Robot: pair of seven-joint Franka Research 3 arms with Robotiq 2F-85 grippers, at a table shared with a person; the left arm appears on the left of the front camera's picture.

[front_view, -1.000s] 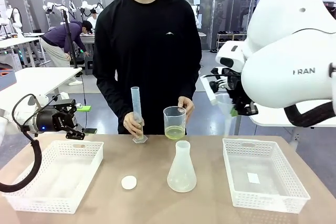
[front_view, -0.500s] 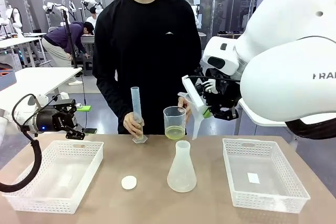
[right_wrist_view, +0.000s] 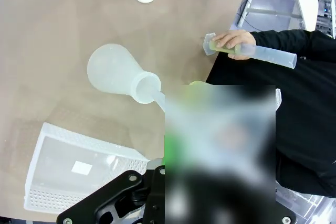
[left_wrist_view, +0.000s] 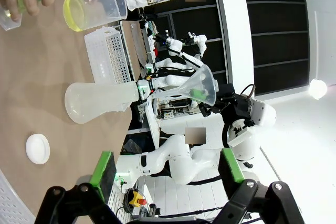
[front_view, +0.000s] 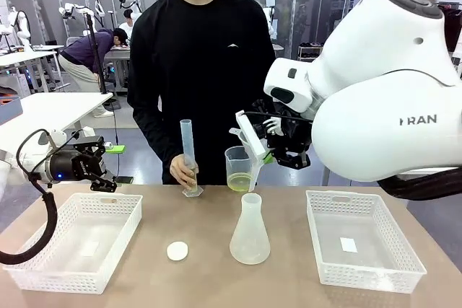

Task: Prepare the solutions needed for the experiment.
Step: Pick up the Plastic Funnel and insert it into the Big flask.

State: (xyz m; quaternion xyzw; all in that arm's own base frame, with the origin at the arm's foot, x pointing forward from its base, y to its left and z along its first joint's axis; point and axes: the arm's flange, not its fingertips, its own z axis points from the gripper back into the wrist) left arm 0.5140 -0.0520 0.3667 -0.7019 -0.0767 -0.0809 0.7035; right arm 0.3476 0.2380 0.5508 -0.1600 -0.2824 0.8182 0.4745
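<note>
Solutions (front_view: 240,182) of pale yellow-green, watery liquid are sitting toward the far edge of the brown desk (front_view: 206,283), as a shallow layer in the bottom of a clear plastic beaker (front_view: 237,160) and a little more low in a tall translucent graduated cylinder (front_view: 187,151). Nearest the robot, two white plastic mesh baskets are lying on the desk, well apart: the left basket (front_view: 43,270) at one end and the right basket (front_view: 361,276) at the other, the right one carrying a small white slip (front_view: 349,244) on its floor. Between them a small white round disc (front_view: 177,251) is lying flat, and near it a translucent plastic conical flask (front_view: 250,239) is standing upright. Above the left basket's far corner the left end effector (front_view: 103,169) is hovering, and its wrist view is showing its green-padded fingers (left_wrist_view: 105,167) spread apart with nothing between them. Over the flask the right end effector (front_view: 268,151) is gripping a translucent plastic funnel (front_view: 248,142), which is tilting, its stem pointing down at the flask's mouth and passing in front of the beaker; whether stem and mouth are touching cannot be told. Farther back, a person in a black long-sleeved top (front_view: 202,70) is standing at the far side, one hand (front_view: 182,171) wrapping around the foot of the leaning cylinder.
</note>
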